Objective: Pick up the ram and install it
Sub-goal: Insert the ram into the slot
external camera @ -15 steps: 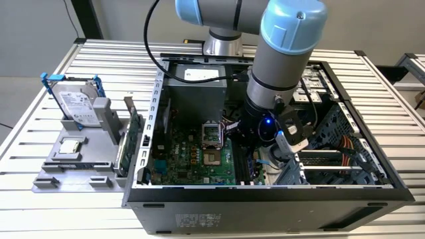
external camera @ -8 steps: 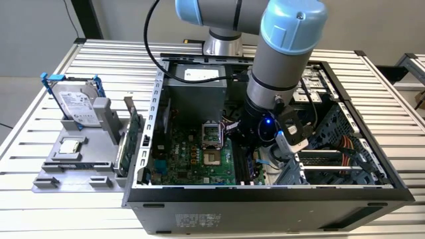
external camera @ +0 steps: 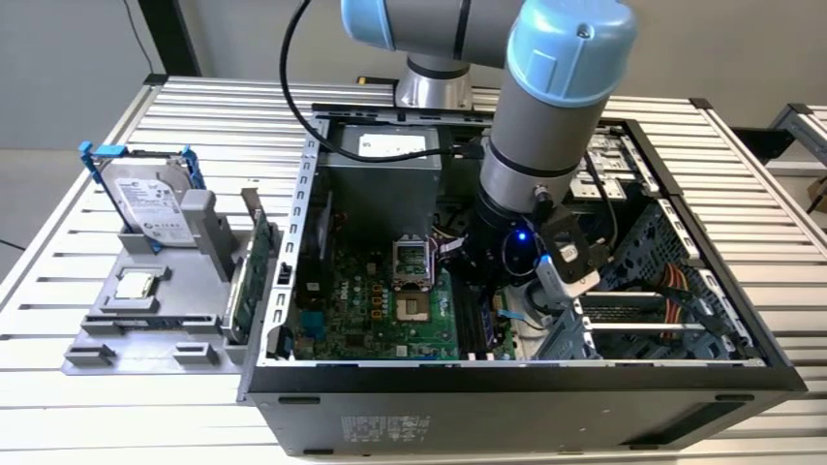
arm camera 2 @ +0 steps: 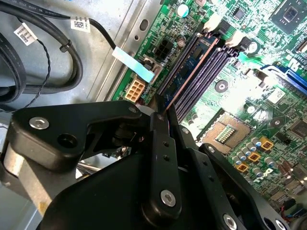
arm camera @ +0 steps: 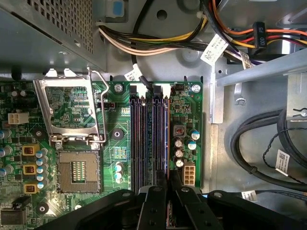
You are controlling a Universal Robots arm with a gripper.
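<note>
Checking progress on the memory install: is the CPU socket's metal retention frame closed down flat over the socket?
No, in the first wrist view the metal retention frame stands flipped open, leaving the CPU socket bare.

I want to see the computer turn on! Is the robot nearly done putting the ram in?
Nearly, it seems. Done: the long thin blue ram stick is off the table and lined up in a memory slot on the green motherboard. In hand: the gripper has its jaws closed on the stick's near end. Left: letting go; whether the stick is pushed fully home cannot be seen.
</note>
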